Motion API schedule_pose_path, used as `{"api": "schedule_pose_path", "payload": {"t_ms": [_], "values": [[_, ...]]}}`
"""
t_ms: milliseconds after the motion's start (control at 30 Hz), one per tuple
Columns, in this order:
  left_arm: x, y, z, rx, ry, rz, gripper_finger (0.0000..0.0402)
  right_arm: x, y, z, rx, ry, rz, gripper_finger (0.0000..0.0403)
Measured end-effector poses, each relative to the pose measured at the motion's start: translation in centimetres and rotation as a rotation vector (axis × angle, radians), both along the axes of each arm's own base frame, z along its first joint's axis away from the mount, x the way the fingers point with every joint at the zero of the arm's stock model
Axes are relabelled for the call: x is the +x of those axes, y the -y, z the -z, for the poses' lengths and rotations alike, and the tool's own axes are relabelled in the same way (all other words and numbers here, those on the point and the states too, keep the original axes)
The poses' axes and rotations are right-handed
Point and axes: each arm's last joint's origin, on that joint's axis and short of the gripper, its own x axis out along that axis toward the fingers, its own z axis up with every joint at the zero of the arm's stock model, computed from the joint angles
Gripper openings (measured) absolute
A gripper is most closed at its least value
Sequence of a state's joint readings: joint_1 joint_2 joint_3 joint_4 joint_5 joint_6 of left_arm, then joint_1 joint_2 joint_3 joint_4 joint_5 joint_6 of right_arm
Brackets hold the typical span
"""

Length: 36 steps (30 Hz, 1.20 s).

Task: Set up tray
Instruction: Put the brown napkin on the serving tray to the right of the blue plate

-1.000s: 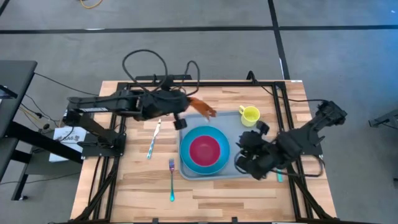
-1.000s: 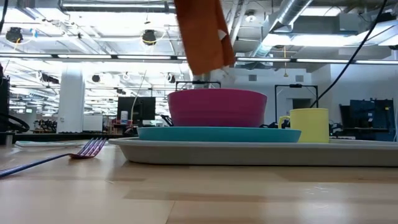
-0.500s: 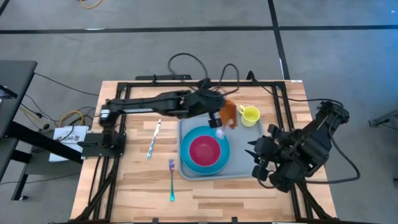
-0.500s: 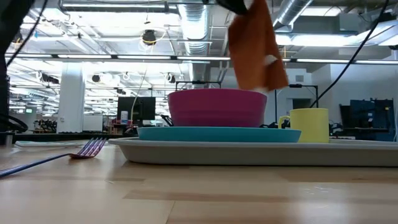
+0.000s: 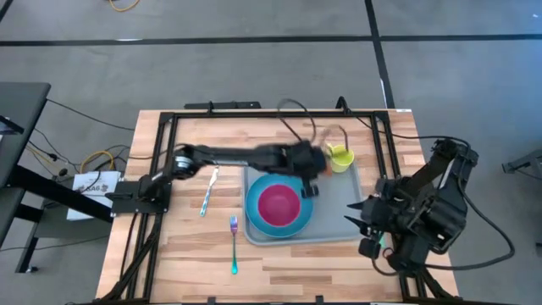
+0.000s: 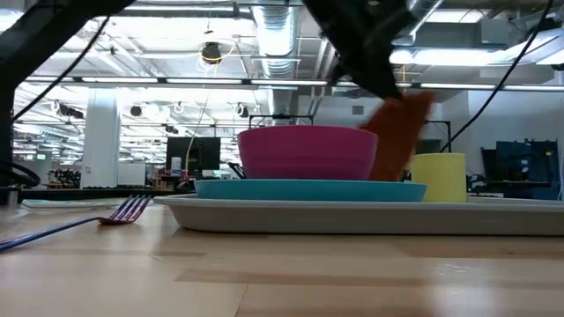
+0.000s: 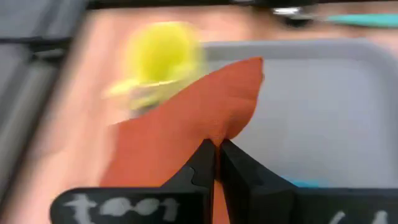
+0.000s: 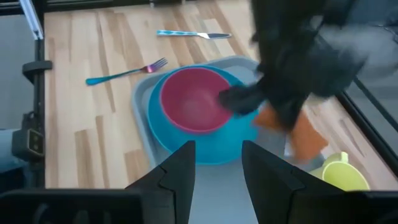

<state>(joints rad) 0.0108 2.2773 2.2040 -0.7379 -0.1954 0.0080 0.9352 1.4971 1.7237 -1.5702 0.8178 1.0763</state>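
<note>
Left gripper (image 7: 216,163) is clamped tight on the orange napkin (image 7: 193,127), fingers pinched near one edge so the cloth hangs and folds loose; it's out over the tray (image 5: 334,196), between the pink bowl (image 5: 279,206) and the yellow mug (image 5: 340,157). Right gripper (image 8: 216,163) waits off the tray's right end with its fingers spread and nothing between them. Tray sits mid-table, a bit right of centre, carrying the blue plate (image 5: 254,212) with the bowl on it, plus the mug in the far corner. My read on handling: tray looks like stiff, smooth plastic, light by itself but loaded now, so it would likely slide on the wood if nudged; only sensible hold is the raised rim on a bare side, and any lift should stay level or the bowl and mug shift. Napkin is limp, needs laying down flat, not dropping. Open room: the bare tray floor right of the plate is the free patch, bounded by mug, plate edge and rim. Low view shows the napkin's hanging end close beside the mug, so snagging or tipping it is the risk. Fork (image 5: 234,244) and knife (image 5: 209,188) lie on the table left of the tray, well clear.
</note>
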Motion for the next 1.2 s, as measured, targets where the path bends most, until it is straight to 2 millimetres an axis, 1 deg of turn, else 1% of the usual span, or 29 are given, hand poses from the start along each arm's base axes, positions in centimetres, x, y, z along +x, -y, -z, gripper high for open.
{"api": "schedule_pose_path", "payload": {"t_ms": [100,167,267,400,500,600,700,833,933,967,1000,1067,1133,1200], "values": [[1.2,1.7,2.9,-0.063,-0.036,0.125,0.0003,-0.3,-0.3,0.0,0.011,0.022,0.006,0.0123],[1.6,2.5,3.9,-0.108,-0.044,0.183,0.0008,-0.5,-0.4,0.0,0.018,0.032,0.007,0.0123],[1.9,3.5,3.8,-0.139,-0.012,0.221,0.0014,-0.7,-0.6,0.0,0.021,0.033,-0.003,0.0123],[1.8,5.0,3.5,-0.126,-0.006,0.278,0.0017,-0.8,-0.7,0.0,0.020,0.033,-0.008,0.0123],[1.9,6.2,3.3,-0.158,0.026,0.354,0.0017,-0.8,-0.7,0.0,0.021,0.033,-0.008,0.0123],[1.8,7.2,3.3,-0.149,0.028,0.431,0.0018,-0.8,-0.7,0.0,0.021,0.033,-0.008,0.0123],[1.8,7.8,3.2,-0.126,0.045,0.463,0.0018,-0.8,-0.7,0.0,0.021,0.033,-0.007,0.0123],[1.9,8.0,3.1,-0.114,0.056,0.484,0.0019,-0.8,-0.7,0.0,0.022,0.033,-0.007,0.0123],[2.4,8.1,4.6,-0.156,0.045,0.518,0.0019,-0.8,-0.7,0.0,0.022,0.033,-0.007,0.0123],[2.4,8.2,5.4,-0.186,0.014,0.542,0.0019,-0.8,-0.7,0.0,0.022,0.032,-0.007,0.0123],[2.8,8.3,6.2,-0.207,0.027,0.582,0.0019,-0.8,-0.7,0.0,0.022,0.032,-0.007,0.0123],[3.1,8.7,7.1,-0.233,0.033,0.649,0.0019,-0.8,-0.7,0.0,0.022,0.032,-0.007,0.0123],[3.6,8.9,7.4,-0.249,0.078,0.681,0.0019,-0.8,-0.7,0.0,0.023,0.031,-0.008,0.0123],[3.5,8.9,7.5,-0.249,0.071,0.678,0.0019,-0.8,-0.7,0.0,0.027,0.031,-0.009,0.0123]]}}
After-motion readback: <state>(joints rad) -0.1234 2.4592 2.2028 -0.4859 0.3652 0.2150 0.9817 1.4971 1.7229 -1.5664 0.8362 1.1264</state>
